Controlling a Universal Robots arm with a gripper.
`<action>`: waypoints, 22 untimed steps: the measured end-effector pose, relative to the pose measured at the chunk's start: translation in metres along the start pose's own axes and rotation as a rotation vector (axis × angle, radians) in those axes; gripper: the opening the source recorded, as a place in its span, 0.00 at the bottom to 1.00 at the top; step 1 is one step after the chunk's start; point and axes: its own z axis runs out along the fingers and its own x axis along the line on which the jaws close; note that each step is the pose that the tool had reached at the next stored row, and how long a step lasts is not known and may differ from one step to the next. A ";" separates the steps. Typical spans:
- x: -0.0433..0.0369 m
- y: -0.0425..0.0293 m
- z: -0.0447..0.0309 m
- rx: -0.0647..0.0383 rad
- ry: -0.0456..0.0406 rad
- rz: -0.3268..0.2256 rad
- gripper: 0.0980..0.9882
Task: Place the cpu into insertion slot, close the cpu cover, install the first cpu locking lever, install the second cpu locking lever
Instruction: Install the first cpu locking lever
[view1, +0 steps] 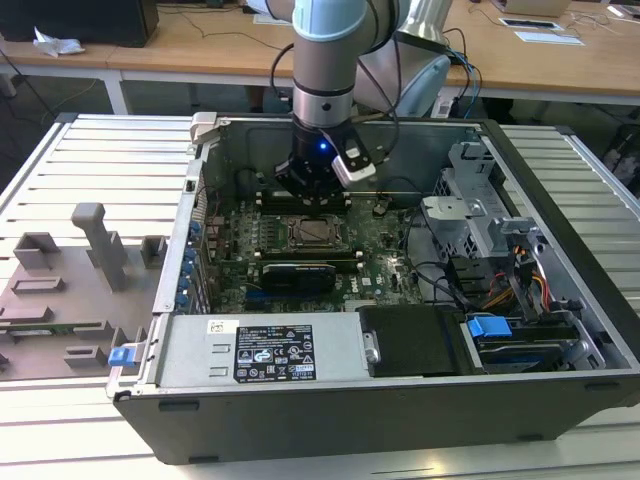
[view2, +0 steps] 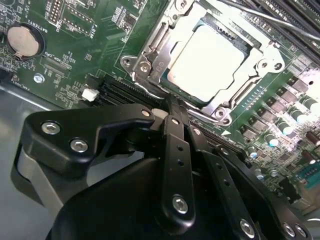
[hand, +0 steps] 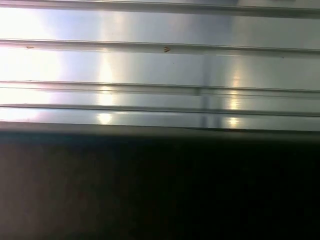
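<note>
The cpu (view2: 207, 62), a flat square chip with a dull pale metal top, lies seated in the insertion slot (view2: 150, 47), whose bright silver rim is shiny and stamped, with screws at its corners. The cpu cover (view2: 235, 97), a thin silver frame with a large central cut-out, lies down around the chip, so the metal top shows through its opening. In the exterior view the slot sits near the middle of the green motherboard (view1: 380, 235), inside the open dark-grey computer case (view1: 400, 410).

The gripper (view2: 172, 107) is matt black with round silver screw heads along its linked bars. Its fingers (view2: 175, 125) are clenched together with nothing between them, the tips just at the near edge of the slot's rim, by a corner where a thin metal lever (view2: 142, 87) curves around. I cannot tell whether the tips touch it.

Room is tight: long narrow black memory slots (view2: 117, 92) run close beside the socket under the fingers, and rows of small cylindrical capacitors (view2: 280, 130) stand on its other side. A round silver coin battery (view2: 22, 40) sits well apart. In the exterior view a long black card (view1: 298, 275) lies across the board before the socket, with a labelled power supply (view1: 270, 350) along the case's front edge. The case rests on a ribbed aluminium desk (view1: 90, 160).
</note>
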 end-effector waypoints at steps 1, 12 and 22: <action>-0.0001 -0.0001 0.0000 0.000 0.0000 0.000 0.01; -0.0065 -0.0004 -0.0048 -0.002 0.0065 0.000 0.01; -0.0061 -0.0137 -0.0085 0.020 0.0072 0.000 0.01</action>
